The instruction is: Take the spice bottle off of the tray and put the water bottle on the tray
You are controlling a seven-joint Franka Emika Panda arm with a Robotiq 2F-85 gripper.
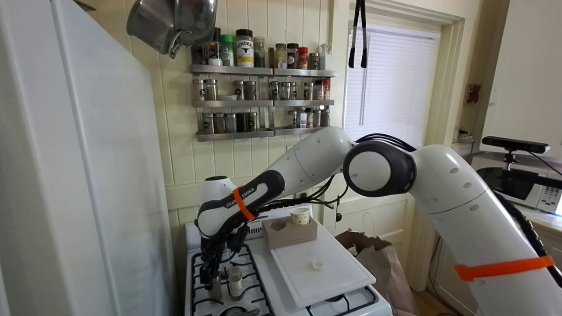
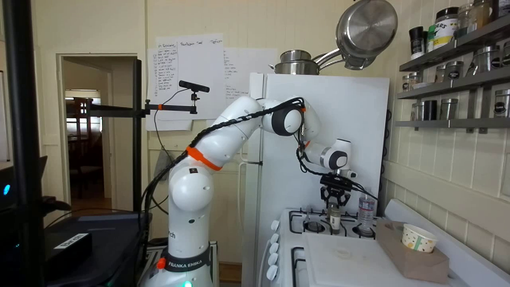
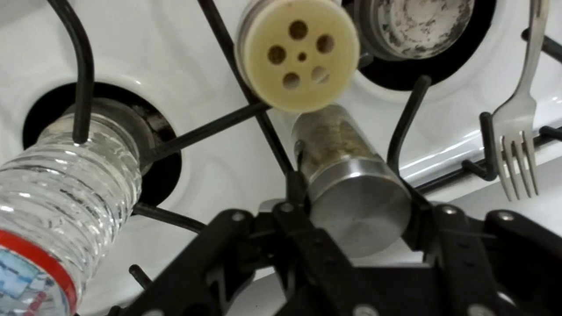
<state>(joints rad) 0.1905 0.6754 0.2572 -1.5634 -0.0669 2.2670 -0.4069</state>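
My gripper [image 3: 355, 195] points down over the stove's grates, also in both exterior views [image 1: 208, 276] [image 2: 335, 200]. Its fingers press both sides of the wide metal cap of a small glass jar, the spice bottle [image 3: 360, 215]; in an exterior view the jar [image 1: 215, 290] is partly hidden by the fingers and appears to stand on the stove, off the tray. The clear water bottle [image 3: 66, 188] with a red-striped label stands over a burner, left in the wrist view and near the wall in an exterior view [image 2: 365, 211]. The white tray [image 1: 347, 281] [image 2: 358, 271] lies on the stove.
A jar with a yellowish perforated cap [image 3: 303, 57] [image 1: 235, 283] stands close beside the held jar. A fork [image 3: 522, 118] lies on the grate. A small clear round lid [image 1: 318, 264] lies on the tray. A cardboard box [image 1: 290, 235] with a paper cup [image 1: 300, 216] sits at its back.
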